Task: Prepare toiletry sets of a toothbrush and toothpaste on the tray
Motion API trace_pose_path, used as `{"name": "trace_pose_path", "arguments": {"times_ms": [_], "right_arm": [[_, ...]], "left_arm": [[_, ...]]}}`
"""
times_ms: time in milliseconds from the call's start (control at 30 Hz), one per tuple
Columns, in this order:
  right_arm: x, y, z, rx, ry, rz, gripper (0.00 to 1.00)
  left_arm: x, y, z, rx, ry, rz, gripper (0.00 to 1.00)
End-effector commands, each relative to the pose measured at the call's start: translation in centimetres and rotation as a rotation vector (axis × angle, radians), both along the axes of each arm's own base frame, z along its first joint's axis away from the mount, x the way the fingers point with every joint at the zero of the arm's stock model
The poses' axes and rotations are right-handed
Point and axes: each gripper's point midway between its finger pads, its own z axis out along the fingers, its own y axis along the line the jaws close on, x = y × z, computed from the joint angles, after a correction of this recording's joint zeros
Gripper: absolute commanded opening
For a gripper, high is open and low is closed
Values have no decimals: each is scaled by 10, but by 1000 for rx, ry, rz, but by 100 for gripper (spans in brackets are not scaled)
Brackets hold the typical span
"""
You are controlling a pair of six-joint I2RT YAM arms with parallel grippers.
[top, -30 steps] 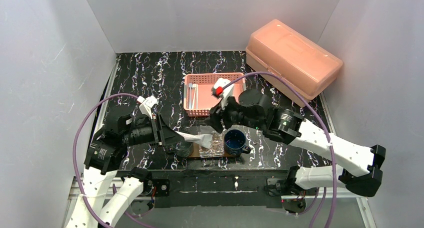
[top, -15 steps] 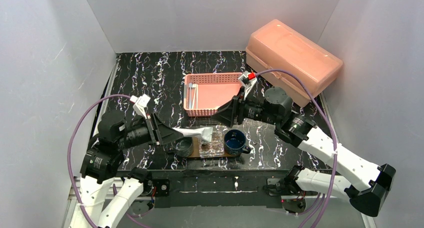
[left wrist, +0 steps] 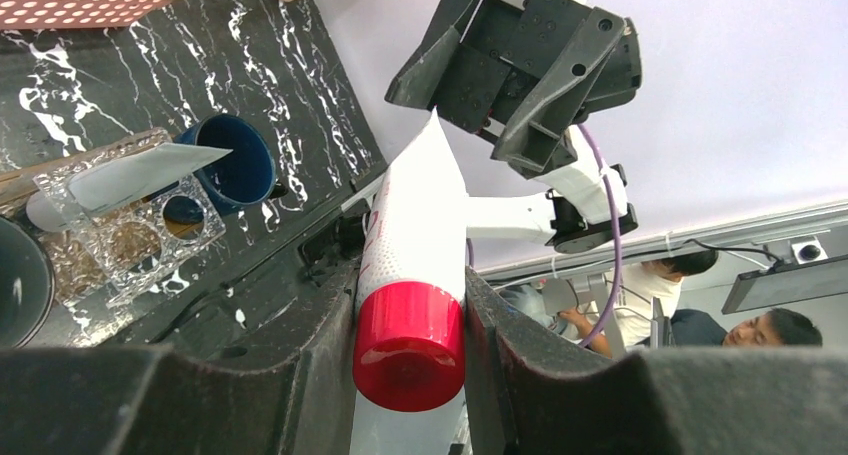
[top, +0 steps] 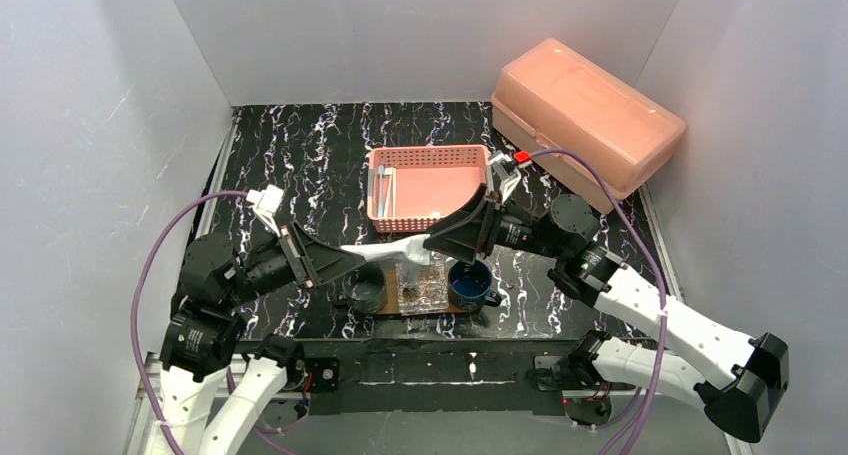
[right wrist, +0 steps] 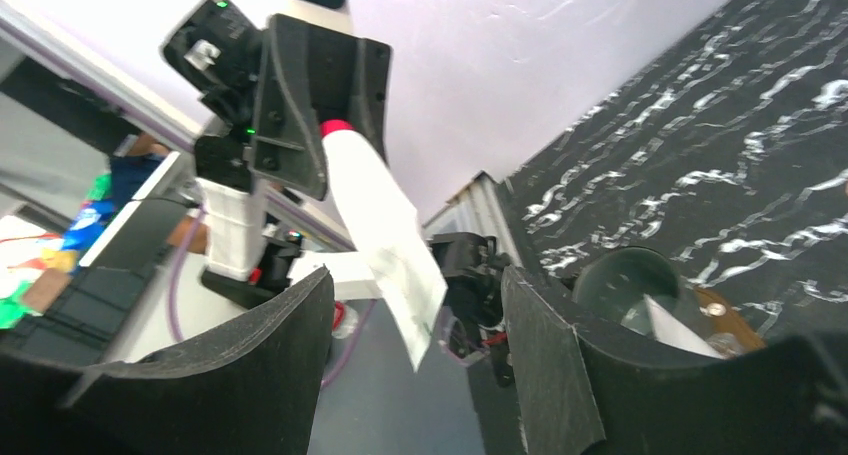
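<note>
My left gripper (top: 345, 257) is shut on a white toothpaste tube (top: 395, 247) just behind its red cap (left wrist: 410, 345). It holds the tube level above the cups. The tube's flat end (right wrist: 415, 295) hangs between the spread fingers of my open right gripper (top: 436, 245), touching neither. On the brown tray (top: 392, 311) stand a grey-green cup (top: 365, 288), a clear glass (top: 422, 287) with a white tube (left wrist: 130, 175) in it, and a blue mug (top: 470, 282). Slim toothbrushes (top: 383, 187) lie in the pink basket.
The pink mesh basket (top: 440, 165) sits behind the tray. A large salmon lidded box (top: 585, 115) stands at the back right. White walls enclose the black marbled table (top: 290, 155) on three sides.
My right gripper swung away from the basket, turned toward the left arm and now straddles the tube's flat end. My left gripper raised the tube a little higher.
</note>
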Motion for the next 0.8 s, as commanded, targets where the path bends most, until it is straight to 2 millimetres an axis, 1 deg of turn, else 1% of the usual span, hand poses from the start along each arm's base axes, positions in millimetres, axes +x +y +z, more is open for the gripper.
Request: {"name": "trace_pose_path", "arguments": {"times_ms": [0,100,333,467,567,767], "right_arm": [[-17,-6,39,162,-33,81,70],[-16,-4,37,168,-19,86,68],[-17,0,37,213,12,114,63],[-14,3,37,223,17,108,58],[-14,5,39,228,14,111,56],[-12,9,39,232,12,109,50]], "left_arm": [[-2,-1,21,-70,-68,-1,0],[0,-3,28,-109,-74,-5,0],[8,-4,36,-159,-96,9,0],[12,-6,37,-188,-108,10,0],[16,-7,33,-196,-106,12,0],[16,-8,30,-189,-113,6,0]]}}
